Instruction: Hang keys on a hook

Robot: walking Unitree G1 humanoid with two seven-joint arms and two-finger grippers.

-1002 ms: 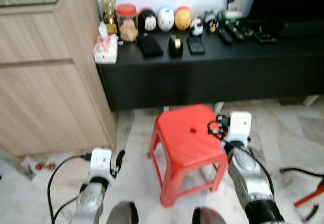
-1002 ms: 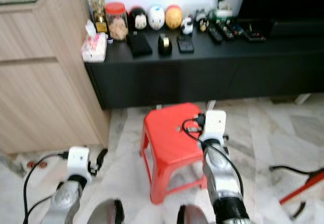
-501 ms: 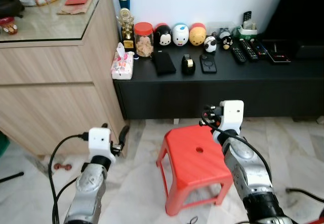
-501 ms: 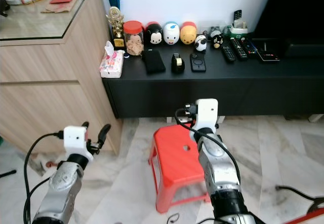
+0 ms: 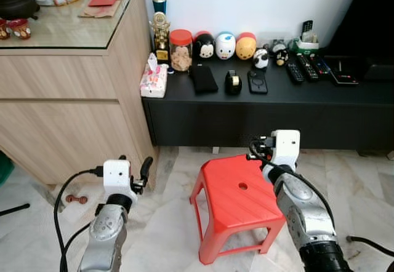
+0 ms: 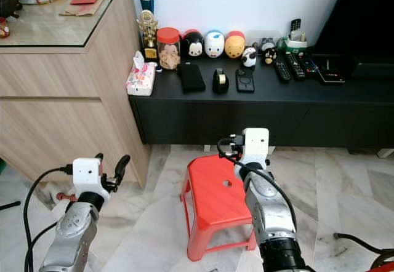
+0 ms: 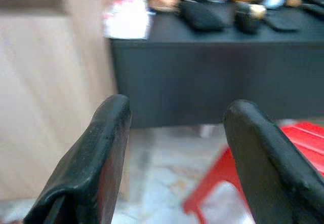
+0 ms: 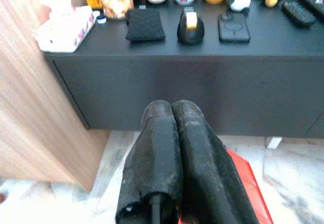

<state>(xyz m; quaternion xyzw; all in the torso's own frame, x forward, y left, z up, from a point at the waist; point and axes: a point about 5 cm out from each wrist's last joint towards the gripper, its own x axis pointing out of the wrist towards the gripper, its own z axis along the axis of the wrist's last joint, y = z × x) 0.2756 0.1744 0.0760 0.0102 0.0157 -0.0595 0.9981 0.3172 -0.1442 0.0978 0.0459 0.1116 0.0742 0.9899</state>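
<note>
My left gripper (image 7: 174, 115) is held low over the marble floor beside the wooden cabinet (image 5: 68, 118). Its two black fingers (image 7: 109, 133) stand wide apart with nothing between them. My right gripper (image 8: 172, 111) hovers over the back of a red plastic stool (image 5: 240, 207), pointing at the low black console (image 5: 265, 109). Its fingertips are pressed together, and I see nothing held between them. In the left eye view the right wrist's white camera block (image 5: 285, 146) covers that gripper.
On the console lie a tissue box (image 5: 153, 78), a red-lidded jar (image 5: 181, 49), round toy figures (image 5: 225, 44), a black wallet (image 5: 203, 78), a tape dispenser (image 5: 233, 82), a phone (image 5: 257, 81) and remotes (image 5: 308, 69). The cabinet has a glass top (image 5: 61, 23). Marble floor (image 5: 166, 223) lies left of the stool.
The whole view has shifted: the camera has lifted and steadied, bringing the cabinet's top into sight. Both arms have risen, left fingers apart, right fingers together.
</note>
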